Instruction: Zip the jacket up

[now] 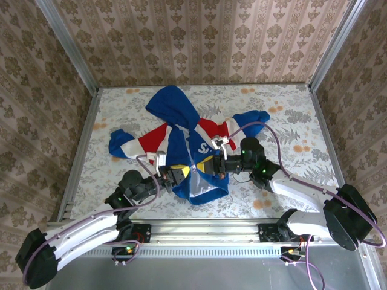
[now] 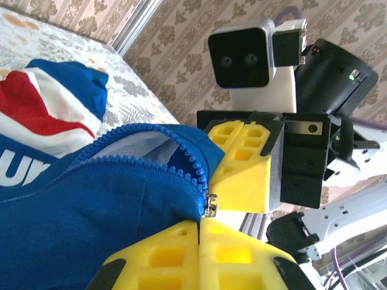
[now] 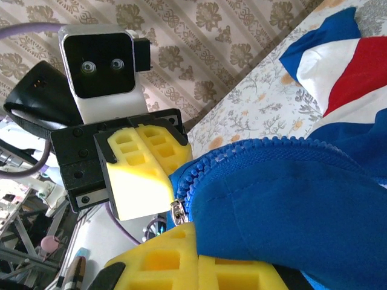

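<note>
A: Zip status?
B: Not started, as I read it. The jacket [image 1: 181,139] lies mid-worktop [image 1: 290,121], hood [image 1: 172,103] at 12 o'clock, hem at 6. The front is open with grey lining showing, and the zipper teeth [image 2: 192,158] are apart wherever I can see them.
A: Pincers?
B: Both at the hem, tip to tip. The left pincer [image 2: 199,225] is clamped on one blue hem edge, the right pincer [image 3: 195,254] clamped on the other. A small metal zipper part [image 2: 211,205] sits between them; slider or pin, can't tell.
A: Remaining?
B: All of it: mate the ends, run the slider toward 12.
A: Obstructions?
B: Tight room at the hem, the opposing fingers are near touching. The right arm's purple cable [image 1: 273,134] arcs by the sleeve [image 1: 254,116] at 2 o'clock.
</note>
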`<move>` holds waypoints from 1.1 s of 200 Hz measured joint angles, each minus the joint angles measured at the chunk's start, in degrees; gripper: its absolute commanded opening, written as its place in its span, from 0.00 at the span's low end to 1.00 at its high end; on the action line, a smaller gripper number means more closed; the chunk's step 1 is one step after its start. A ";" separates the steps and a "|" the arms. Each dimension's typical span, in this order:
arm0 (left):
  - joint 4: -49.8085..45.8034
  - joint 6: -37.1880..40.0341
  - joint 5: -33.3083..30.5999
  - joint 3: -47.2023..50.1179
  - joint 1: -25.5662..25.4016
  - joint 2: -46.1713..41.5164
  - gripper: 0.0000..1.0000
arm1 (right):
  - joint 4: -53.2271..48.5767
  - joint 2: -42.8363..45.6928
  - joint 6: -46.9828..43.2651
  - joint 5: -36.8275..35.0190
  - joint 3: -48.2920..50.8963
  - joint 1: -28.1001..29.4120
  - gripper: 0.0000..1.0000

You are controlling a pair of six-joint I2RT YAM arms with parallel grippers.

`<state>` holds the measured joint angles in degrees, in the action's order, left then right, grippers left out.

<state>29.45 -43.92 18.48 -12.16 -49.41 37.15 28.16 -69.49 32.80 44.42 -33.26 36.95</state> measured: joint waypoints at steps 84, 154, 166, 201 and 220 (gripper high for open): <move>-8.50 2.21 -0.76 -3.63 -2.01 2.73 0.00 | -0.20 -1.92 -0.02 0.96 0.00 0.15 0.00; -12.44 4.37 -0.68 -5.35 -2.38 5.09 0.00 | -0.70 -4.90 0.35 0.90 0.00 -0.44 0.00; -14.25 4.79 -1.42 -5.81 -2.49 4.50 0.00 | -0.13 -5.27 0.48 0.96 0.00 -0.44 0.00; -18.38 5.64 -5.11 -6.67 -3.30 2.84 0.00 | 1.36 -5.88 1.16 1.07 0.00 -0.42 0.00; -19.76 6.03 -6.88 -7.02 -3.54 3.02 0.00 | 1.90 -6.03 1.81 1.07 0.31 -0.39 0.00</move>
<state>9.69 -37.89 11.60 -19.18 -52.95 40.16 30.06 -75.53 34.61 45.50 -32.95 36.56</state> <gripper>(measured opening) 0.048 0.039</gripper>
